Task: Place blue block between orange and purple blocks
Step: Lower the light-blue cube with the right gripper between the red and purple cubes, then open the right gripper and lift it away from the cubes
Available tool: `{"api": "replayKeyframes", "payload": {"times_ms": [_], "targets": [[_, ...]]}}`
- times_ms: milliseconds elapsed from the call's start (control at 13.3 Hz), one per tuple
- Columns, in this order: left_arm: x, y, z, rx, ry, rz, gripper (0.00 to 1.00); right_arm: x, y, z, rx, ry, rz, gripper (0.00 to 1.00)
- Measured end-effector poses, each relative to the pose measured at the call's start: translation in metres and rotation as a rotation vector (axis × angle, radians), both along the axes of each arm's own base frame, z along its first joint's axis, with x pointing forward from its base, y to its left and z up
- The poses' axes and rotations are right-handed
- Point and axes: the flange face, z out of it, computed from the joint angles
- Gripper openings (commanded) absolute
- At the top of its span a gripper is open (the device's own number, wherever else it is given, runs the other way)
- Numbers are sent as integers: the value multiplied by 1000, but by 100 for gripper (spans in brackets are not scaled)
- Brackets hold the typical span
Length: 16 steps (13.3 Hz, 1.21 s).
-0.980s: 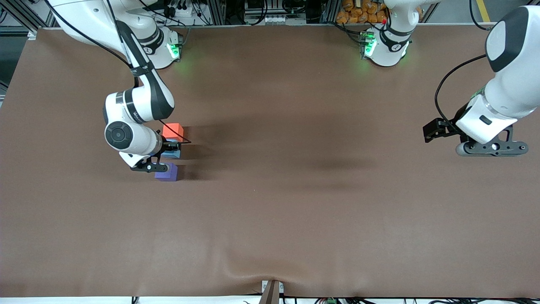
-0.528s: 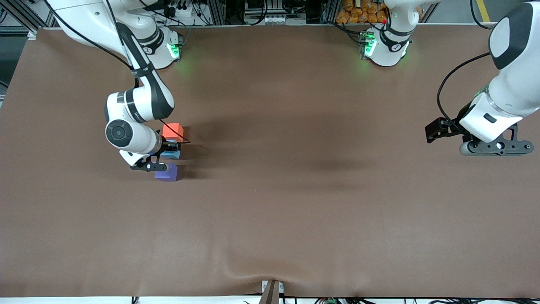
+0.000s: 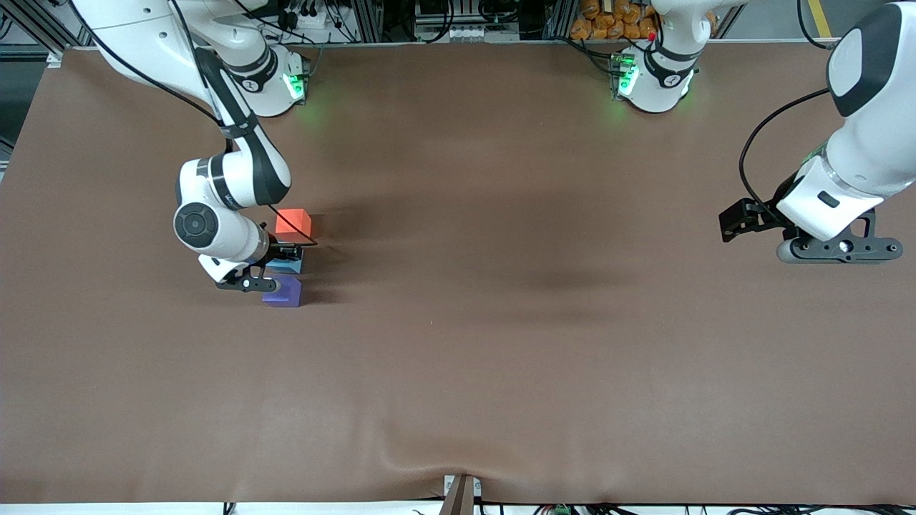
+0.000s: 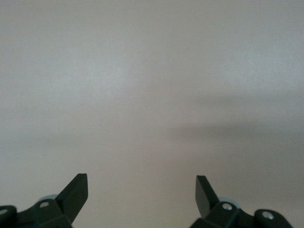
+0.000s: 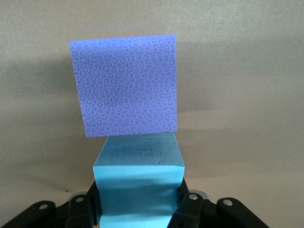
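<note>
The orange block [image 3: 294, 222], the blue block [image 3: 286, 265] and the purple block [image 3: 283, 292] lie in a line toward the right arm's end of the table, orange farthest from the front camera, purple nearest. My right gripper [image 3: 275, 259] is shut on the blue block [image 5: 137, 185] between the other two. In the right wrist view the purple block [image 5: 126, 85] lies just past the blue one; the orange block is out of that view. My left gripper [image 4: 141, 190] is open and empty, waiting over bare table at the left arm's end [image 3: 834, 249].
The brown table cover [image 3: 501, 343] is bare apart from the three blocks. It has a small ridge at the front edge [image 3: 422, 458]. Both arm bases stand along the back edge.
The right arm has shifted slightly toward its own end of the table, and its gripper sits a little lower at the blue block. The left arm drifted slightly and settled.
</note>
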Motion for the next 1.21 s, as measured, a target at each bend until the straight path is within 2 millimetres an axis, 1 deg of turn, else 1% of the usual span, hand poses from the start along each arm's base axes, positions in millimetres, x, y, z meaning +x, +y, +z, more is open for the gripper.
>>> {"api": "replayKeyframes", "payload": {"times_ms": [377,452,528,603,679,980,1056,1131,1206], "targets": [[0,-1,0,0,0,-1,100,-4,7,-7,5,5,26,0],[0,-1,0,0,0,-2,100,-5,8,-7,5,5,28,2],[0,-1,0,0,0,-2,100,-5,8,-7,5,6,29,16],[0,-1,0,0,0,-2,100,-5,8,-8,5,7,29,44],[0,-1,0,0,0,-2,100,-5,8,-8,5,7,29,99],[0,-1,1,-1,-2,-2,100,-1,3,-4,1,20,20,100],[0,-1,2,-1,-3,-2,100,2,4,2,-3,47,21,100],[0,-1,2,-1,-4,-2,100,9,6,13,-7,77,23,100],[0,-1,2,-1,-4,-2,100,18,9,29,-9,102,25,100]]}}
